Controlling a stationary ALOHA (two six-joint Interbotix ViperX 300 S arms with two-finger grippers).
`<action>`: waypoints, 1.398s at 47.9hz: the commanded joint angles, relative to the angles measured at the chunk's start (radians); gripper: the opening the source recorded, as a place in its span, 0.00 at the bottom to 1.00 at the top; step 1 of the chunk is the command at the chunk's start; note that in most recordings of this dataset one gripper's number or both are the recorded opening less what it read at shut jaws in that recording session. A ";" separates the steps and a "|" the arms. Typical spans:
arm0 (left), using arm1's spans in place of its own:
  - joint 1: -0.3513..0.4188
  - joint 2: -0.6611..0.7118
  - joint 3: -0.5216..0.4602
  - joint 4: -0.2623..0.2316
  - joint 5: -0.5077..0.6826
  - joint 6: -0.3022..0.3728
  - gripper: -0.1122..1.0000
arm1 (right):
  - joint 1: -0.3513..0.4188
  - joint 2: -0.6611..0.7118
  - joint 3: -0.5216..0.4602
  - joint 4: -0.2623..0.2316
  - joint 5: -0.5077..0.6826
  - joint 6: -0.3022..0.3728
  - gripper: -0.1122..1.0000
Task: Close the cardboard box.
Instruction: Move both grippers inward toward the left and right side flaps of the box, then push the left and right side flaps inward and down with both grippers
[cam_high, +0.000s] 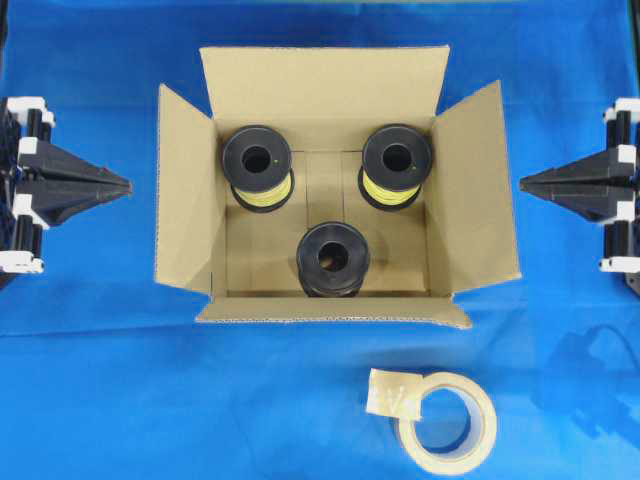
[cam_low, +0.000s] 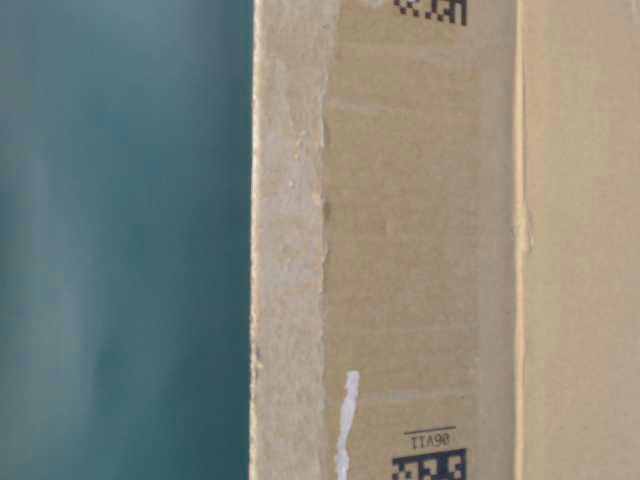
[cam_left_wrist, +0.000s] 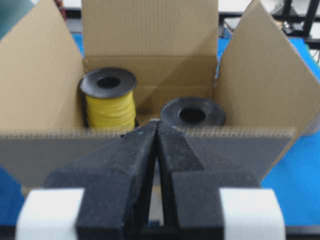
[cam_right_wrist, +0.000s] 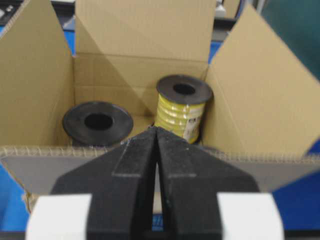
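The left gripper sits pressed closed, the right one slightly open, and both grasp nothing: the left gripper points at the box from the left edge of the blue cloth, the right gripper from the right edge, each well apart from the cardboard. Between them stands the cardboard box with all four flaps spread open. Inside are three black spools, two of them wound with yellow cord. A roll of tape lies near the box's front flap.
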 joint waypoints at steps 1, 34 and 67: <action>0.003 0.041 0.029 -0.003 -0.078 -0.005 0.10 | -0.002 0.026 0.025 0.020 -0.064 0.002 0.10; -0.006 0.353 0.095 -0.003 -0.376 -0.051 0.10 | 0.006 0.330 0.114 0.046 -0.422 0.052 0.10; 0.000 0.660 -0.204 -0.003 -0.400 -0.029 0.10 | 0.037 0.690 -0.230 0.026 -0.394 0.041 0.10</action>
